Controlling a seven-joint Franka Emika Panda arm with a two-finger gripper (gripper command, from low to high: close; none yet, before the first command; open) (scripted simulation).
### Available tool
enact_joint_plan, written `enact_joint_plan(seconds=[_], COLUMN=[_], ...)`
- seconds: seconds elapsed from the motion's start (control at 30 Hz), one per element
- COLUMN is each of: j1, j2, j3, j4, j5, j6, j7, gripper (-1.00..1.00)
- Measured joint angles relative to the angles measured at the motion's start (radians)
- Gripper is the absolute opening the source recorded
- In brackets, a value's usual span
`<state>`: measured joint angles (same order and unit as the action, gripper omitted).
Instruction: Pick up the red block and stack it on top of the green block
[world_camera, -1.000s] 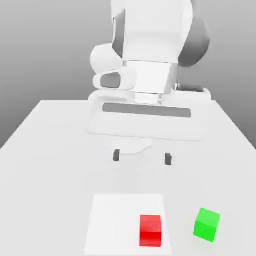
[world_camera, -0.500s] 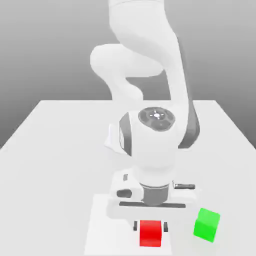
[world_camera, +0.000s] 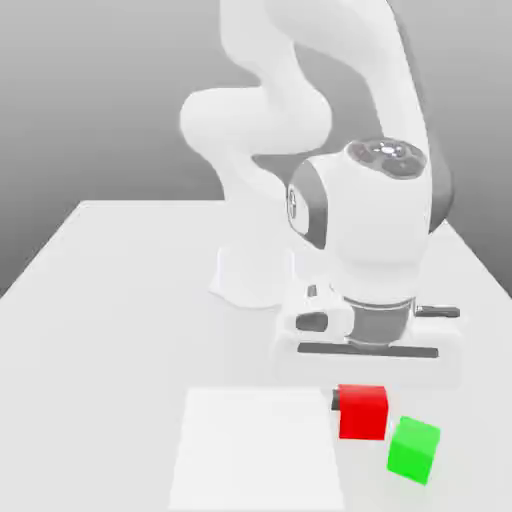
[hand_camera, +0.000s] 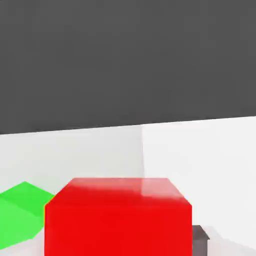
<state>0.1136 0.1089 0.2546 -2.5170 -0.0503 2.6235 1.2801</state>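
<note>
The pincer (world_camera: 362, 402) has the red block (world_camera: 362, 412) clenched between its fingers and holds it off the table (world_camera: 120, 300), so the pick is done and the carry to the green block (world_camera: 413, 450) is the step in hand. One dark fingertip (world_camera: 334, 401) shows at the block's side on the exterior view's left; the far finger is hidden behind the cube. In the hand view the red block (hand_camera: 118, 220) sits right under the pincer with a grey finger pad (hand_camera: 200, 240) against its flank, and the green block (hand_camera: 22, 212) lies just beyond it, lower down.

The green block rests on the table just beside and below the pincer, toward the exterior view's right and nearer that camera. The two cubes look close, perhaps overlapping at a corner, though I cannot tell whether they touch.

Next, I judge, the pincer must lift a little higher, shift over until it is square above the green block, then lower and let go. Too low a pass could knock the green one aside.

No containers here; a pale square patch (world_camera: 255, 450) lies flat on the table, to the left of the pincer in the exterior view and nearer that camera.
</note>
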Motion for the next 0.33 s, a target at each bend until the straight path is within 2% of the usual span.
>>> enact_joint_plan(seconds=[0.07,0.2,0.23,0.33], j1=[0.035,0.071,0.079,0.079], j2=[0.014,0.135,0.156,0.156], j3=[0.013,-0.025,-0.034,-0.034], j4=[0.007,0.015,0.016,0.016], j5=[-0.014,-0.091,-0.104,-0.104], j6=[0.006,0.115,0.134,0.134], j7=[0.069,0.143,0.153,0.153], gripper=[-1.0,-1.0,1.0,1.0])
